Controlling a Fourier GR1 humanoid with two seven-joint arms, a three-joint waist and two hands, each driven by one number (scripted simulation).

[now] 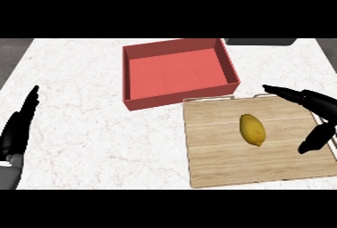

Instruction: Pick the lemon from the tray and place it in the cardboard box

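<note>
Lemon (252,129) lies on the wooden tray (217,164), lower right of frame. Right hand (314,116) hangs spread open beside it, holding nothing. Risk: the rounded lemon could roll from closing fingers, missing the red box (135,78) upper centre. Left hand (20,124) rests open, far left.

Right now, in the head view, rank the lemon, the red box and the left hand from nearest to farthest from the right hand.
1. Lemon: on the tray, just left of the right hand.
2. Red box: beyond the tray, up-left.
3. Left hand: at the counter's far left edge.

White marble counter (85,124), dark object (260,41)
</note>
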